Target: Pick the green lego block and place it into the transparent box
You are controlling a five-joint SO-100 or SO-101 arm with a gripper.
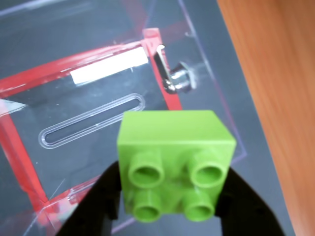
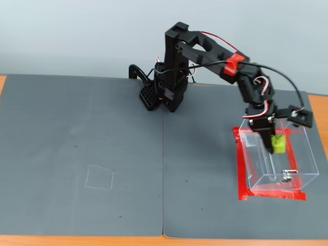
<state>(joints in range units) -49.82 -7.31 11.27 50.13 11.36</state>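
Note:
The green lego block fills the lower middle of the wrist view, studs facing the camera, with my gripper shut on it; a black finger shows on each side. Below it lies the transparent box, with red tape round its base and a metal fitting on one wall. In the fixed view the gripper hangs over the box at the right, holding the block at about the level of the top rim, within the box's outline.
A dark grey mat covers the table. Bare orange wood lies right beside the box. The arm's base stands at the mat's far edge. A faint square outline marks the mat at left.

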